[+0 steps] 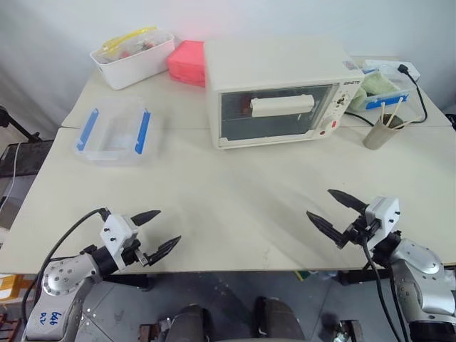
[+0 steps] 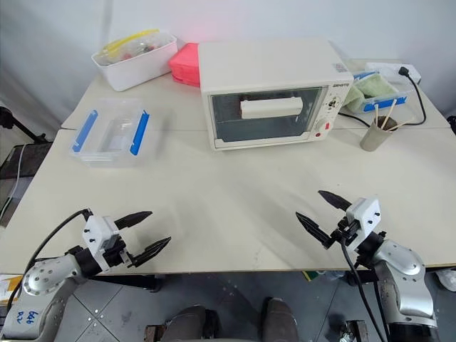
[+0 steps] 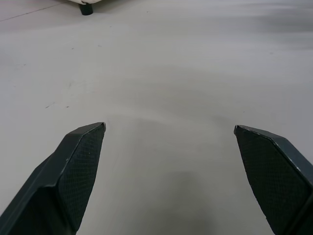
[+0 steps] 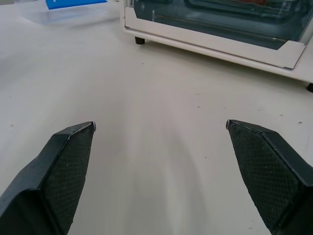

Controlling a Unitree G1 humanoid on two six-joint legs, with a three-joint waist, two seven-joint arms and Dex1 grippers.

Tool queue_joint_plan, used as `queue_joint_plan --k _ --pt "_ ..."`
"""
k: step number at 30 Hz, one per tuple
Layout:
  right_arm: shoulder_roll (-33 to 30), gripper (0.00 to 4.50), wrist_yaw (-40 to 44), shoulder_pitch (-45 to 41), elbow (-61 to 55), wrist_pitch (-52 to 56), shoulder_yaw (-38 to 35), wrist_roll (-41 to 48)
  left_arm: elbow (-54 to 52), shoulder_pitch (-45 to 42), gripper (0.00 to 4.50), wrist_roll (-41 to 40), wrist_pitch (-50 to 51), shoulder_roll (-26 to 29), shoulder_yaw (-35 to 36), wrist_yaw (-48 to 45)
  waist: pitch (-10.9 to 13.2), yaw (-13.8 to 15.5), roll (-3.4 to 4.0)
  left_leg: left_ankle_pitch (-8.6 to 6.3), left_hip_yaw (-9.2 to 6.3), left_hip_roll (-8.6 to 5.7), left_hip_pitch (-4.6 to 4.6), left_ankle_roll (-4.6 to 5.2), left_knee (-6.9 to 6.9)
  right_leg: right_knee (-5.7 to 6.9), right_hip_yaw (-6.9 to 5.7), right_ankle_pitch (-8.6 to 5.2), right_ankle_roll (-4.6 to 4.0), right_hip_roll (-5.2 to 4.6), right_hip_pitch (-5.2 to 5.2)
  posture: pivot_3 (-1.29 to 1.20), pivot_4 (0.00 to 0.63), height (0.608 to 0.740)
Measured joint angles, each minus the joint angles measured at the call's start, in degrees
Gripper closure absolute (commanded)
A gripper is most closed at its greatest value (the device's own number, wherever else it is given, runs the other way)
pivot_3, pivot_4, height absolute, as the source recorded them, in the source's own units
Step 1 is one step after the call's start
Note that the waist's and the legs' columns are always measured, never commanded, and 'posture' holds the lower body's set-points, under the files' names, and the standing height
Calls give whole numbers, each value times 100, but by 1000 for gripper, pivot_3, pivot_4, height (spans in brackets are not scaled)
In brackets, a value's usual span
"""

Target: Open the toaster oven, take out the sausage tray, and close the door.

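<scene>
Toaster oven (image 1: 278, 89) sitting shut at the far side of the table (image 1: 228, 192), both grippers hanging empty near the front edge
Its door (image 1: 274, 110) is standing closed with the cream bar handle (image 1: 281, 105) across the glass; something reddish is showing dimly behind it, too unclear to name. Left gripper (image 1: 158, 231) and right gripper (image 1: 329, 211) are each holding their black fingers wide apart over bare tabletop, well apart from the oven and the blue-clipped clear container (image 1: 114, 132)
</scene>
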Motion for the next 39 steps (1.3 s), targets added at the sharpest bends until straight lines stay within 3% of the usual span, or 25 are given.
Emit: queue_joint_plan --k 5,11,21,30,39 --pt "-40 0 68 -603 -80 361 0 321 22 -279 11 -172 116 4 -7 -112 0 -7 0 2 0 4 3 -2 4 8 3 0 0 0 0 0 150 740" --pt "-214 0 -19 -1881 -42 1403 97 663 192 -1340 11 -1446 1034 127 268 -510 0 -4 0 3 -2 -2 -6 -3 6 10 -2 0 0 0 -5 0 150 740" --pt "-51 0 -381 -3602 1430 1526 397 73 191 -2168 11 -1889 1726 35 137 -495 1 -19 0 4 29 -12 -17 -5 6 4 -17 0 0 15 -6 0 150 740" --pt "407 0 -236 -4380 2251 939 466 -176 180 -2104 11 -1878 1745 -325 -93 -397 1 -112 0 6 45 -6 -19 -9 5 2 -15 0 0 19 -7 0 150 740" --pt "412 0 417 -4280 2383 682 504 -223 207 -2216 11 -1863 1720 -408 -165 -318 2 -168 1 7 47 -2 -16 -10 1 3 -12 -1 0 25 -11 0 150 740"
